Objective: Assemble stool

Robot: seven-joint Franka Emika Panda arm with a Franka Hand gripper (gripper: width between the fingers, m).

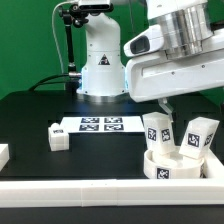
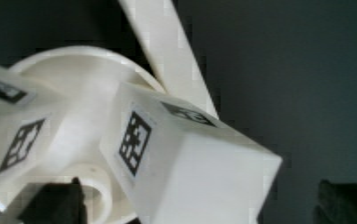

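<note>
The round white seat (image 1: 176, 168) lies at the exterior view's right, near the front rail. Two tagged white legs stand in it, one on the left (image 1: 157, 130) and one on the right (image 1: 198, 136). A third leg (image 1: 57, 137) lies on the black table beside the marker board. My gripper (image 1: 165, 106) hangs over the right standing leg. In the wrist view that leg (image 2: 189, 150) fills the space between my dark fingers (image 2: 50, 203), with a gap on each side. The gripper (image 2: 193, 208) is open. The seat rim (image 2: 77, 62) and the other leg (image 2: 11, 125) also show there.
The marker board (image 1: 100, 124) lies mid-table in front of the robot base (image 1: 100, 60). A white border rail (image 1: 90, 190) runs along the front edge and also crosses the wrist view (image 2: 161, 45). A white block (image 1: 3, 153) sits at the exterior view's left edge.
</note>
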